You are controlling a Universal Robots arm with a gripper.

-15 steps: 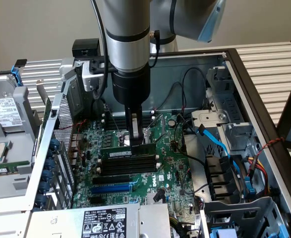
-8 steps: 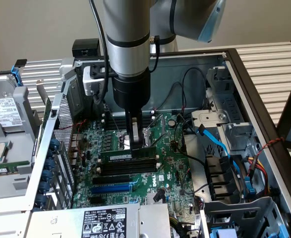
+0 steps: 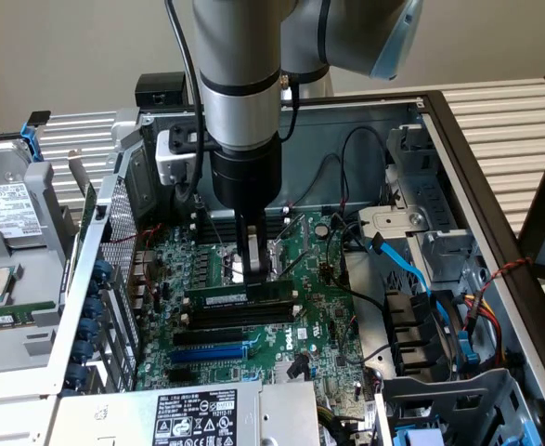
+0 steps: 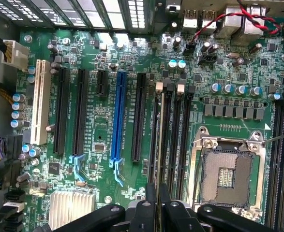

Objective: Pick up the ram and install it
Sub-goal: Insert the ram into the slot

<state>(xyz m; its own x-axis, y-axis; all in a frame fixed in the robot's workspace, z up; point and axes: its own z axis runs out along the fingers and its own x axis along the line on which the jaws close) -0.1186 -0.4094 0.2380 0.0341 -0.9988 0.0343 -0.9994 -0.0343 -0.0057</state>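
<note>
The ram (image 3: 240,294) is a dark green stick with a white label. It lies level along the black memory slots (image 3: 230,321), on the side nearest the CPU socket (image 3: 238,268). My gripper (image 3: 258,269) comes straight down onto its top edge and is shut on it. Whether the stick is seated in a slot I cannot tell. In the wrist view my black fingers (image 4: 132,215) meet around a thin dark edge, above the memory slots (image 4: 178,135) with white end clips.
The open computer case has a metal wall (image 3: 346,139) behind and drive bays with blue cables (image 3: 407,269) on the exterior view's right. A blue expansion slot (image 4: 117,121), the open CPU socket (image 4: 226,169) and a heatsink (image 4: 71,208) lie around the gripper. A hard drive (image 3: 12,209) sits outside the case.
</note>
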